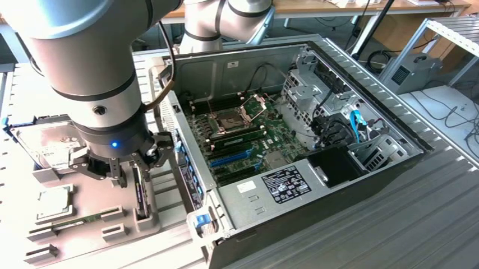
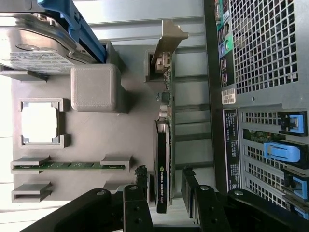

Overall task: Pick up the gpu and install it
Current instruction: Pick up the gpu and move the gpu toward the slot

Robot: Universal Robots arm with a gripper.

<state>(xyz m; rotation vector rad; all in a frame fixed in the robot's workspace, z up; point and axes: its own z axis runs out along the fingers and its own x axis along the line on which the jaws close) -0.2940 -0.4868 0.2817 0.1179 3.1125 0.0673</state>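
Observation:
The gpu stands on its long edge in a slot of the grey holder tray, its silver end bracket at the far end and its black cooler facing sideways. My gripper hangs right over the cooler end, open, with one black finger on each side of the card and a gap on both sides. From the exterior view, the gripper sits low over the gpu, just beside the open computer case. Nothing is held.
On the holder tray lie a silver hard drive, a square processor and a long green memory stick. The case's motherboard shows blue card slots. The case's perforated rear wall stands close beside the gpu.

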